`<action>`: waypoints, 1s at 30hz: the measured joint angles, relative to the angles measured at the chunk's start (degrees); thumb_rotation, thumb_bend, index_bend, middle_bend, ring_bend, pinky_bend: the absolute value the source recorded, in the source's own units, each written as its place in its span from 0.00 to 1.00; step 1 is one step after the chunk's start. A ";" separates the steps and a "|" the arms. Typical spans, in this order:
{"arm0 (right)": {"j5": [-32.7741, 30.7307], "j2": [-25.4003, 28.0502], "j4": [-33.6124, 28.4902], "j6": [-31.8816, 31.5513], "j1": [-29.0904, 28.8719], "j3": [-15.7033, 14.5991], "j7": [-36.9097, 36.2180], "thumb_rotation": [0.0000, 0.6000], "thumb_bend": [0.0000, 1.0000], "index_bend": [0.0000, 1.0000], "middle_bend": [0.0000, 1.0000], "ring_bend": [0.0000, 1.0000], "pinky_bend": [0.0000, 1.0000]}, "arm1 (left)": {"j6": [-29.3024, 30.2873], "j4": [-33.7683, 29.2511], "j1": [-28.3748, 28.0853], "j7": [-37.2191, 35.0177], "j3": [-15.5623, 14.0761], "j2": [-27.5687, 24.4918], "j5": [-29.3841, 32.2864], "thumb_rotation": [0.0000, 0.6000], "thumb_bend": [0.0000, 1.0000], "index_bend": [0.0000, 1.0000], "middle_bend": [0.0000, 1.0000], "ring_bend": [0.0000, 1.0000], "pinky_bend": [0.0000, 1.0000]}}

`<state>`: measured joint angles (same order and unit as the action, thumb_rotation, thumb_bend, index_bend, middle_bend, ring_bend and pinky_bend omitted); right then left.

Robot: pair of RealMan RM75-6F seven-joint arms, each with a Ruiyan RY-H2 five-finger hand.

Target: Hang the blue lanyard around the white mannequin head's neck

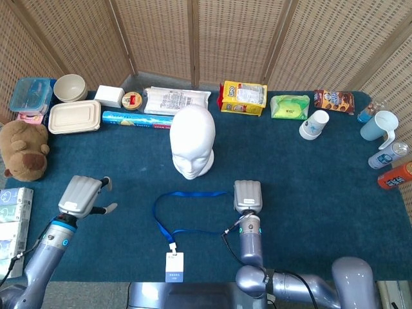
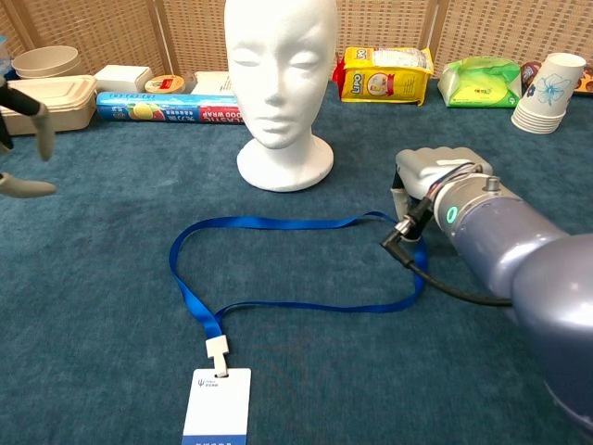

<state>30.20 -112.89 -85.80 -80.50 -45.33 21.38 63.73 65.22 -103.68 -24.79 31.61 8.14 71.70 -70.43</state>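
A blue table fronts wicker screens. The head stands mid-table, the lanyard looped flat near it, badge nearest. The right hand rests at the loop's right end, its grip hidden. The left hand hovers left, fingers apart, empty.

Bare cloth beside mannequin head.
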 measured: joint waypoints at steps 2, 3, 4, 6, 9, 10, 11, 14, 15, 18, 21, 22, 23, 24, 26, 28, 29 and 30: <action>0.07 0.46 -0.43 0.13 0.16 -0.22 -0.30 1.00 0.45 0.64 0.92 1.00 1.00 | -0.42 -0.61 -1.42 4.21 0.49 1.21 2.88 0.70 0.16 0.49 1.00 1.00 1.00; 0.12 0.72 -0.66 0.26 0.26 -0.33 -0.54 1.00 0.45 0.64 0.92 1.00 1.00 | -0.52 -0.85 -2.08 6.10 0.70 1.86 4.29 0.70 0.16 0.49 1.00 1.00 1.00; 0.15 0.90 -0.83 0.36 0.33 -0.44 -0.73 1.00 0.45 0.64 0.92 1.00 1.00 | -0.55 -1.15 -2.96 8.63 0.98 2.82 6.36 0.70 0.16 0.49 1.00 1.00 1.00; 0.17 1.17 -1.03 0.56 0.45 -0.65 -1.02 1.00 0.45 0.64 0.92 1.00 1.00 | -0.48 -1.49 -4.32 12.09 1.40 4.50 9.65 0.71 0.16 0.49 1.00 1.00 1.00; 0.11 1.46 -1.16 0.89 0.59 -0.89 -1.45 1.00 0.45 0.64 0.92 1.00 1.00 | -0.01 -1.73 -6.53 16.15 2.17 7.68 14.74 0.75 0.17 0.49 1.00 1.00 1.00; 0.07 1.58 -1.20 1.00 0.64 -1.04 -1.54 1.00 0.45 0.64 0.92 1.00 1.00 | 0.37 -1.68 -7.37 17.38 2.46 9.07 16.44 0.76 0.18 0.49 1.00 1.00 1.00; 0.04 1.67 -1.24 1.08 0.69 -1.12 -1.66 1.00 0.45 0.64 0.92 1.00 1.00 | 0.71 -1.60 -7.98 18.21 2.67 10.09 17.62 0.77 0.18 0.50 1.00 1.00 1.00; -0.05 2.01 -1.34 1.36 0.84 -1.37 -2.10 1.00 0.45 0.64 0.92 1.00 1.00 | 1.87 -1.12 -9.78 20.44 3.19 13.04 20.91 0.78 0.21 0.50 1.00 1.00 1.00; -0.06 2.10 -1.36 1.43 0.88 -1.43 -2.23 1.00 0.45 0.64 0.92 1.00 1.00 | 2.18 -0.83 -10.27 20.96 3.30 13.85 21.60 0.78 0.21 0.50 1.00 1.00 1.00; -0.05 2.53 -1.53 1.77 1.02 -1.62 -2.75 1.00 0.45 0.64 0.92 1.00 1.00 | 2.55 0.76 -12.05 22.09 3.78 16.52 24.30 0.78 0.22 0.50 1.00 1.00 1.00; -0.16 2.95 -1.71 1.95 1.12 -1.80 -3.05 1.00 0.45 0.64 0.92 1.00 1.00 | 2.95 2.54 -13.77 22.89 4.30 19.10 27.09 0.78 0.23 0.50 1.00 1.00 1.00; -0.19 3.11 -1.79 1.99 1.16 -1.84 -3.21 1.00 0.45 0.64 0.92 1.00 1.00 | 3.05 3.19 -14.36 23.01 4.44 19.90 28.02 0.78 0.23 0.50 1.00 1.00 1.00; -0.21 3.23 -1.81 2.01 1.18 -1.89 -3.26 1.00 0.45 0.64 0.92 1.00 1.00 | 3.11 3.70 -14.80 23.13 4.47 20.46 28.59 0.78 0.23 0.50 1.00 1.00 1.00; -0.26 3.34 -1.82 2.03 1.20 -1.93 -3.32 1.00 0.45 0.64 0.92 1.00 1.00 | 3.14 4.16 -15.18 23.24 4.48 20.93 29.13 0.79 0.23 0.50 1.00 1.00 1.00; -0.38 3.51 -1.84 2.08 1.24 -1.96 -3.51 1.00 0.45 0.64 0.92 1.00 1.00 | 3.19 4.95 -15.92 23.36 4.46 21.83 30.23 0.79 0.23 0.50 1.00 1.00 1.00; -0.51 3.73 -1.84 2.11 1.31 -2.02 -3.70 1.00 0.45 0.64 0.92 1.00 1.00 | 3.14 5.59 -16.41 23.28 4.45 22.48 31.22 0.79 0.23 0.50 1.00 1.00 1.00; -0.54 3.81 -1.81 2.09 1.33 -2.09 -3.74 1.00 0.45 0.64 0.92 1.00 1.00 | 3.16 5.92 -16.62 23.24 4.42 22.77 31.59 0.79 0.23 0.50 1.00 1.00 1.00; -0.59 3.87 -1.80 2.10 1.34 -2.15 -3.76 1.00 0.45 0.64 0.92 1.00 1.00 | 3.19 6.28 -16.83 23.17 4.37 23.08 31.98 0.79 0.24 0.50 1.00 1.00 1.00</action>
<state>29.61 -109.02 -87.60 -78.40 -43.98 19.23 59.97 68.41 -97.40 -41.61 54.78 12.51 94.78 -38.45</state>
